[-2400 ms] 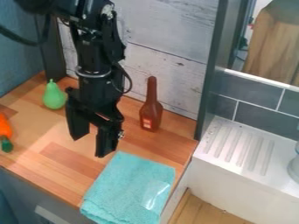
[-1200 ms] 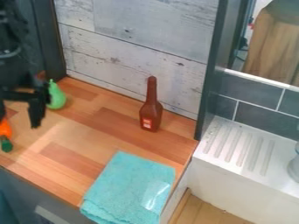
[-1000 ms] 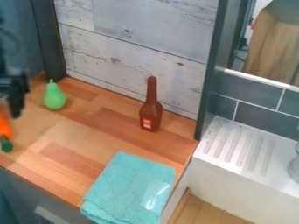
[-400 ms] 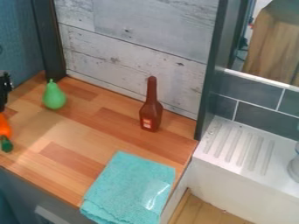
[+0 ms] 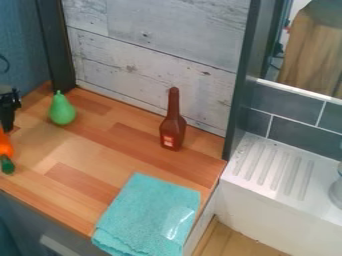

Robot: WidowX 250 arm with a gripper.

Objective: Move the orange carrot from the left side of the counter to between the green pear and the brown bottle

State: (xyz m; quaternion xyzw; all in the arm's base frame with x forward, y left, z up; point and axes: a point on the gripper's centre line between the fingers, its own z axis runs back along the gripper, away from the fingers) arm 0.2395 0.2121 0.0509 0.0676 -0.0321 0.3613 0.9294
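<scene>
At the left edge of the camera view is part of my gripper, just above an orange object with a green end that the frame cuts off. Whether the two touch I cannot tell. A green pear stands on the wooden counter, a little to the right of the gripper. Near the back wall a brown bottle with a small label stands upright. A folded turquoise cloth lies over the counter's front right edge.
A grey-white plank wall runs behind the counter, between dark upright posts. On the right is a white sink unit with a ridged drainboard, below dark tiles. A clear object is at the right edge.
From over the counter beside the bottle, my gripper has moved left to the view's edge. Since the last earlier frame it has shifted slightly right. The pear, bottle and cloth have stayed put.
</scene>
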